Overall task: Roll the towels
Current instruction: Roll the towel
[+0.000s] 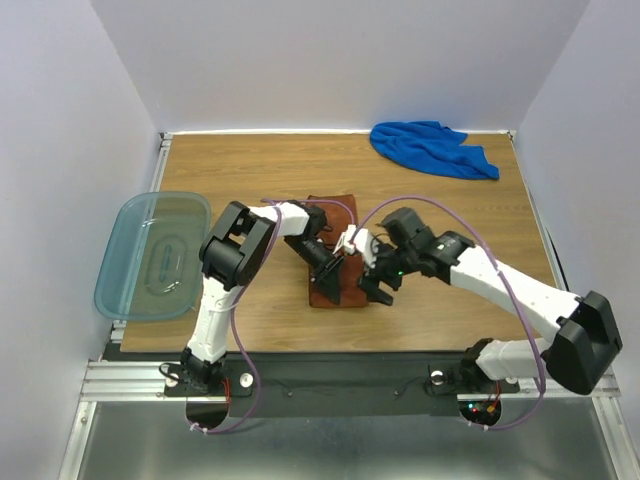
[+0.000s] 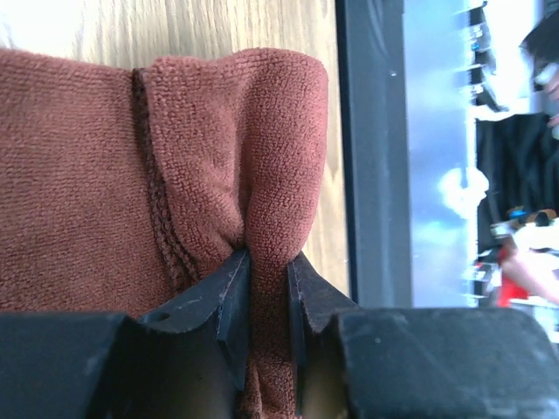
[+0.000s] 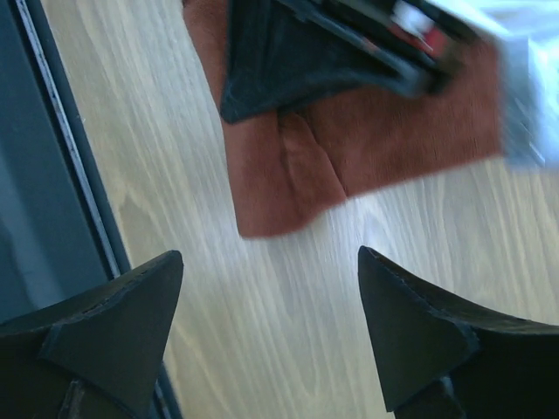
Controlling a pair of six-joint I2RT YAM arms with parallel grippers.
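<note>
Left hand (image 2: 266, 266) of mine is clamped on a raised fold of the brown towel (image 2: 87, 175), mid-frame in the top view. Right hand (image 3: 271, 257) hangs wide open over bare desk (image 3: 288, 349), near that towel's corner. Blue towel (image 1: 430, 147) lies crumpled at upper right.

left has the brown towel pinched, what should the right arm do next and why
Probably ease the right gripper forward onto the rust-brown towel's nearest corner and close. Its jaws stand open and empty over bare table just short of that corner, while the left gripper pinches a fold of the towel close by. A second grip would likely let both roll it evenly.
</note>
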